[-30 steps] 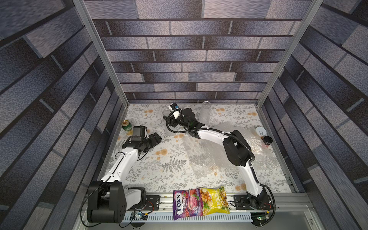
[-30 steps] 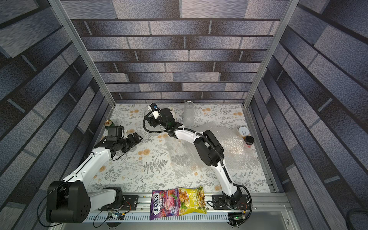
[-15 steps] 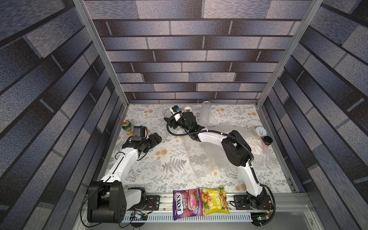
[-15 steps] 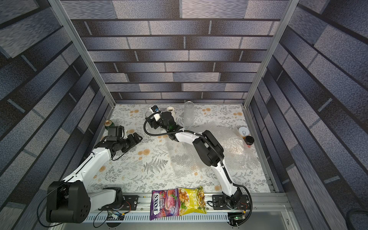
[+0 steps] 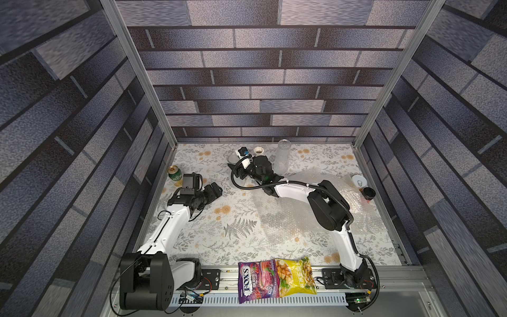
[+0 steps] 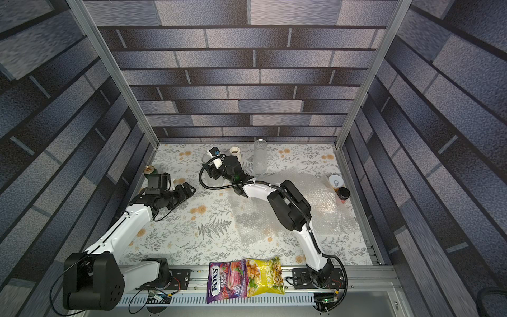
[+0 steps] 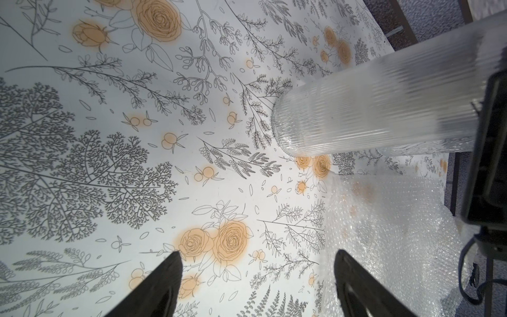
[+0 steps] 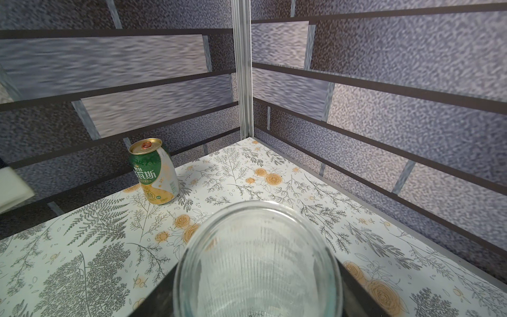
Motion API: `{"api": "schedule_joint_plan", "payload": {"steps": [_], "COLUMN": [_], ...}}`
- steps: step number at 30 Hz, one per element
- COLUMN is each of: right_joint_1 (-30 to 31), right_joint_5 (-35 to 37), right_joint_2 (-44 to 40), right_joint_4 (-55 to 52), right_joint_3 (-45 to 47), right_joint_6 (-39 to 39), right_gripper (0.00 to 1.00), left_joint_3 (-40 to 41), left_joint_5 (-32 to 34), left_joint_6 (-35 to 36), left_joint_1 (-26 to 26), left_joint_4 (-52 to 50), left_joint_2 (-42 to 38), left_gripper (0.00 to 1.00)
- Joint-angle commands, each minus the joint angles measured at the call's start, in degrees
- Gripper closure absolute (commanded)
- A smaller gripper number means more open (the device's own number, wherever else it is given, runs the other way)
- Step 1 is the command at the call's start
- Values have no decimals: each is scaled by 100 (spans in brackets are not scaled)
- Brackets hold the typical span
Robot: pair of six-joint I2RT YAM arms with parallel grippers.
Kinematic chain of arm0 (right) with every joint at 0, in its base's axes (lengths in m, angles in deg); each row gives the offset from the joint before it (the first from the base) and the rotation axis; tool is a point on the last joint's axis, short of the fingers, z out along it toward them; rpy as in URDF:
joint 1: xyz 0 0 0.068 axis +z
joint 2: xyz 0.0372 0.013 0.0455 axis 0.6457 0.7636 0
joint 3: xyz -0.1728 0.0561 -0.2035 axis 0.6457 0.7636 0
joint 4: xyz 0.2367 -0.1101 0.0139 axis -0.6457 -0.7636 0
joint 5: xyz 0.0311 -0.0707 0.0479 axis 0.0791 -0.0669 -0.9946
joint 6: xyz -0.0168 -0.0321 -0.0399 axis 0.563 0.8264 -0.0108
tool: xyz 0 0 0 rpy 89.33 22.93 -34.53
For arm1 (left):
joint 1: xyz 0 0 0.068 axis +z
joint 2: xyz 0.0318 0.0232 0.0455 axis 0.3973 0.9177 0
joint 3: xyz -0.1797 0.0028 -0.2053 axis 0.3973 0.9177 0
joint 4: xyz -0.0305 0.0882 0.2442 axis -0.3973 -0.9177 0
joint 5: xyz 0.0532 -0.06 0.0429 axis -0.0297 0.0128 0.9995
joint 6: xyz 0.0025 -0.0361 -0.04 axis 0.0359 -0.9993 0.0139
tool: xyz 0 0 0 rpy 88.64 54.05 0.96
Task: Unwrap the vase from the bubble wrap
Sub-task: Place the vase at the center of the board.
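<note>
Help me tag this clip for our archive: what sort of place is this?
Probably a staged robot test cell, not a real room: brick-print wall panels hang between aluminium frame posts, a floral table cover lines the floor, and the left arm and right arm are bolted to a front rail.

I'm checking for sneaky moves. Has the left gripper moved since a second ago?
No. The left gripper sits in the same spot beside the green can.

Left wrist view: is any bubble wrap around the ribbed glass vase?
No, the vase is bare ribbed glass, and the bubble wrap lies on the table beside it.
</note>
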Motion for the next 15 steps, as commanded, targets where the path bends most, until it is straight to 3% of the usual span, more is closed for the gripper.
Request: {"api": "schedule_joint_plan", "payload": {"steps": [1, 7, 15], "right_joint_1": [17, 17, 10], "right_joint_5": [184, 325, 431], "right_joint_2": [-296, -340, -406], "right_joint_4": [-186, -374, -479], "right_joint_3": [46, 28, 71], "right_joint_6": [70, 85, 139], "right_gripper": [25, 16, 13], "left_joint_3": [57, 48, 37], "left_joint_5": [135, 154, 220], "left_joint_6": [-59, -69, -98], "left_joint_1": [23, 23, 19], "left_joint_4": [-120, -127, -144], "left_joint_2": [-149, -151, -154], "left_gripper": [12, 11, 11]}}
